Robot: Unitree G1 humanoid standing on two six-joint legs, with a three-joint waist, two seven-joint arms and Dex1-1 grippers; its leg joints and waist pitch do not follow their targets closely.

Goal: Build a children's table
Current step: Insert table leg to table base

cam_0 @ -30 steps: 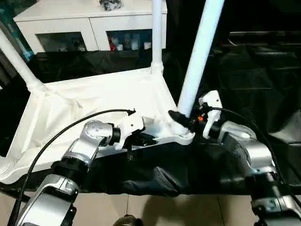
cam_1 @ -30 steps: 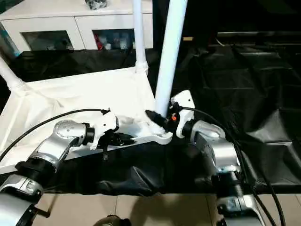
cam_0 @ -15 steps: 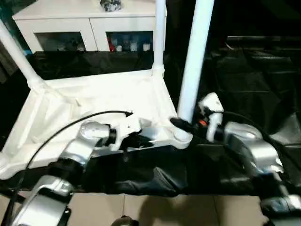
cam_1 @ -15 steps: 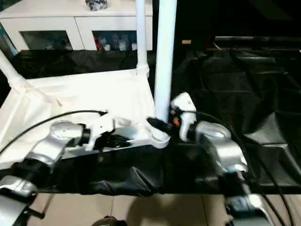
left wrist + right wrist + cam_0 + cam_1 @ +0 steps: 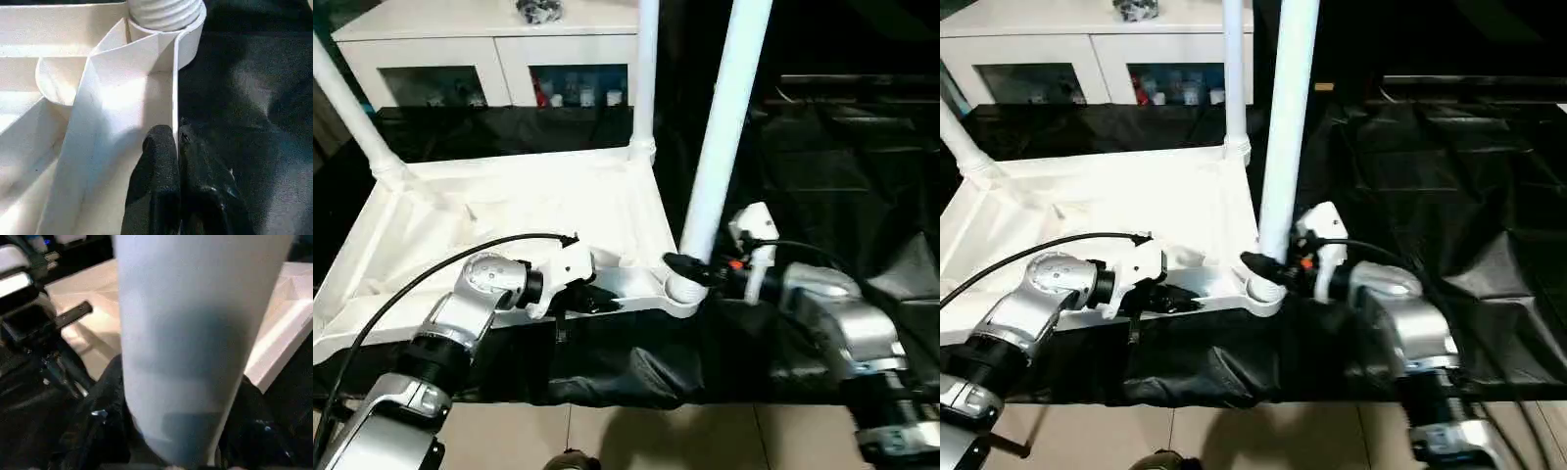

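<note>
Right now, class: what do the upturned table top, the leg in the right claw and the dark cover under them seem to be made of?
Table top: probably moulded plastic, white and smooth, with thin ribs underneath. Leg in the right claw: likely plastic tube, white with a soft sheen. Cover: black fabric, judging by its creases and folds.

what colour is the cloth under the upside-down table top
Black. The draped cloth under the white table top shows best in the left eye view.
</note>
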